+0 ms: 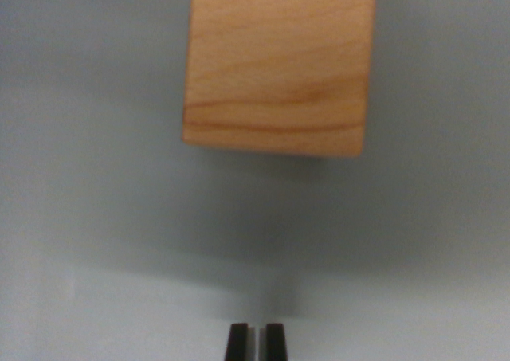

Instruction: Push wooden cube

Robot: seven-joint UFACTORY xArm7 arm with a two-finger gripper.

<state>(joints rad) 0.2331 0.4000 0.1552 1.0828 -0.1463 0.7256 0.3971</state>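
Gripper (255,341) tips peek in at the wrist view's bottom edge, two dark fingers (237,342) drawn nearly together with only a thin slit between them, holding nothing. Ahead of them, apart across bare pale grey table (88,217), sits the wooden cube (279,62), running off the top edge.

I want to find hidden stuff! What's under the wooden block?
The wooden cube rests on a plain grey surface, with a soft shadow by its near edge. The spot directly underneath is covered.
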